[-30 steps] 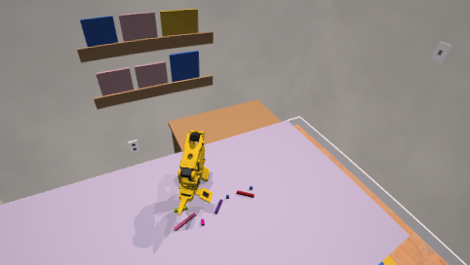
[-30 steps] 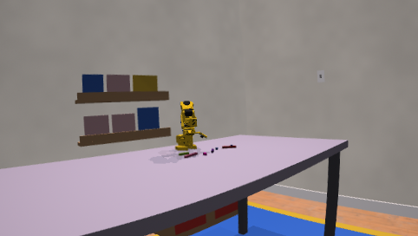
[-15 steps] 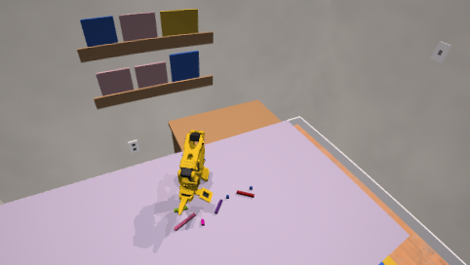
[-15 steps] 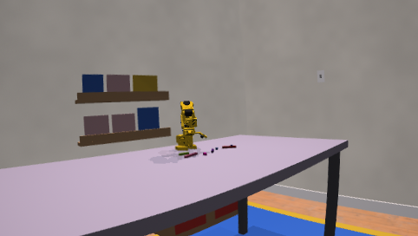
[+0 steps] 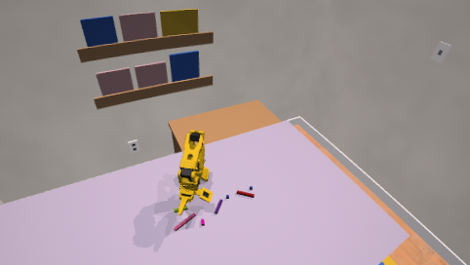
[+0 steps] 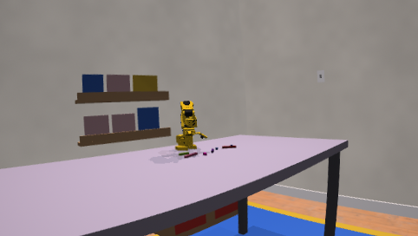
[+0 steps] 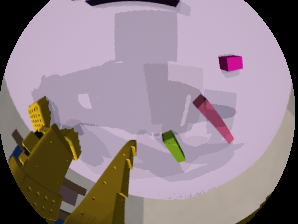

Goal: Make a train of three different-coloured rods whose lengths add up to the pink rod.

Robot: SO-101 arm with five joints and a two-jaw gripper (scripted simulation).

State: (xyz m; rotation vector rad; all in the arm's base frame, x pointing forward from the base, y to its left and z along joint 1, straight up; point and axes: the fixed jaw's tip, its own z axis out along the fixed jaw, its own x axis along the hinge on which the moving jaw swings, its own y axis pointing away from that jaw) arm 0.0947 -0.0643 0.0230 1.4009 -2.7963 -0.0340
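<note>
From the top, my open gripper (image 5: 196,207) (image 6: 199,135) (image 7: 86,121) hung near the lime rod (image 5: 176,210) (image 6: 184,154) (image 7: 174,147); the pink rod (image 5: 185,222) (image 6: 191,155) (image 7: 215,120) lay nearer the viewer, left of the magenta rod (image 5: 203,222) (image 6: 205,154) (image 7: 231,63). From outside, the red rod (image 5: 245,194) (image 6: 229,147) lay far right. At my wrist, nothing sat between my spread fingers.

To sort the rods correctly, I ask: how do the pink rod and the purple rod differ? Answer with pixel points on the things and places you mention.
The pink rod (image 5: 184,222) is longer; the purple rod (image 5: 218,207) is shorter. The pink rod lies nearer the magenta rod's (image 5: 203,222) left in the top view, the purple rod above its right. Both lie flat.
</note>
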